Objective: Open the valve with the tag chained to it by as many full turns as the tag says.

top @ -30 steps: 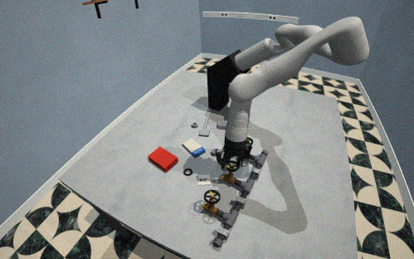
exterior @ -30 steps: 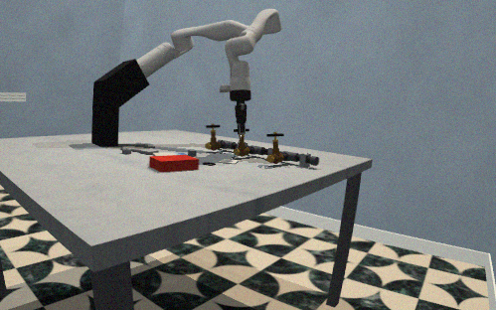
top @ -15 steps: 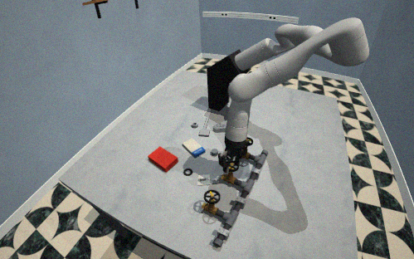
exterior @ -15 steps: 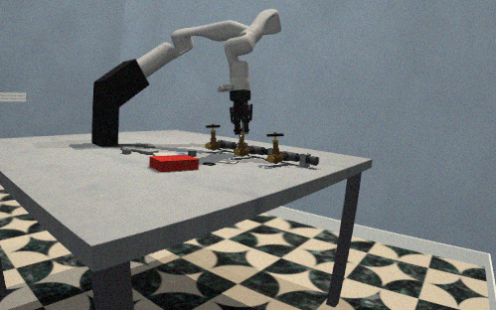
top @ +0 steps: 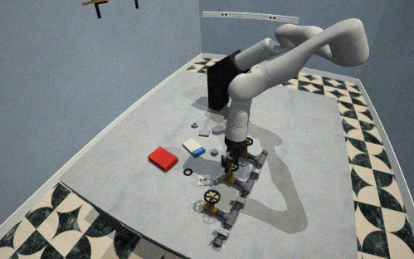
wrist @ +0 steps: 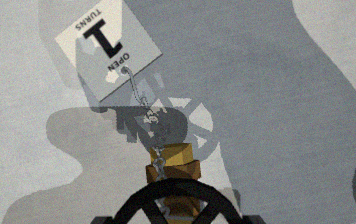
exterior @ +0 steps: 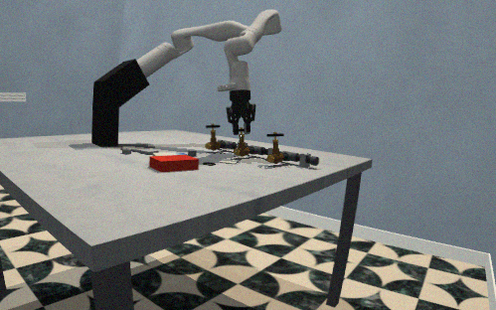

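Three brass valves with black handwheels stand on a grey pipe [top: 251, 173] [exterior: 258, 149]: a near one [top: 211, 197] [exterior: 274, 147], a middle one [exterior: 242, 148] and a far one [top: 248, 141] [exterior: 213, 137]. A white tag [wrist: 106, 47] [top: 204, 179] reading "OPEN 1 TURNS" hangs by a chain [wrist: 138, 92] from the middle valve's brass body [wrist: 175, 160]. My gripper [top: 229, 163] [exterior: 241, 128] points straight down on the middle valve, its fingers partly open about the handwheel [wrist: 174, 186]. The fingertips just show at the bottom edge of the wrist view.
A red box [top: 163, 158] [exterior: 174, 162], a white and blue box [top: 193, 147], a black ring [top: 184, 172] and small grey parts [top: 205, 127] lie left of the pipe. The arm's black base [top: 221, 83] [exterior: 107, 114] stands at the back.
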Tool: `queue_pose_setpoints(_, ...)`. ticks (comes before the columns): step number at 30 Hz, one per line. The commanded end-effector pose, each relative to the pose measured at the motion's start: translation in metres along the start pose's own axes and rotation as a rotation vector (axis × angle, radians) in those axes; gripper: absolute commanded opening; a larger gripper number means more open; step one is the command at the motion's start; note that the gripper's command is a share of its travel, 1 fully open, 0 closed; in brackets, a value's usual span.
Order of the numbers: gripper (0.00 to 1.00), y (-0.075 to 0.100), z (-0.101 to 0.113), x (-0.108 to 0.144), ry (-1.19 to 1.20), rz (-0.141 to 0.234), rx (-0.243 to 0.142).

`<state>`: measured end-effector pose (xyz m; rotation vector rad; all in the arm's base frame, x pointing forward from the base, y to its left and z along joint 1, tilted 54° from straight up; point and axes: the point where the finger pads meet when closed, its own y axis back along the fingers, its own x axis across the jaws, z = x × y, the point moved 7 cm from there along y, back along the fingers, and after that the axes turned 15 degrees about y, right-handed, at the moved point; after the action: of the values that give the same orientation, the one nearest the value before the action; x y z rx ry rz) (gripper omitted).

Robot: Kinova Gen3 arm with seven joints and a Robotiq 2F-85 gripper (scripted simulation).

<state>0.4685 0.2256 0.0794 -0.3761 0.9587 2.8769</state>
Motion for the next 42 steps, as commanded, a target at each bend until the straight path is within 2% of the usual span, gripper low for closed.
queue_pose_setpoints(1, 0.62, 0.0006, -0.0003, -0.0006, 0.034, -0.003, 0.000)
queue_pose_setpoints(29, 0.62, 0.0006, -0.0003, -0.0006, 0.125, -0.003, 0.001)
queue_pose_setpoints(30, 1.00, 0.0006, -0.0003, -0.0006, 0.125, -0.003, 0.001)
queue_pose_setpoints(42, 1.00, 0.0006, -0.0003, -0.0006, 0.125, -0.003, 0.001)
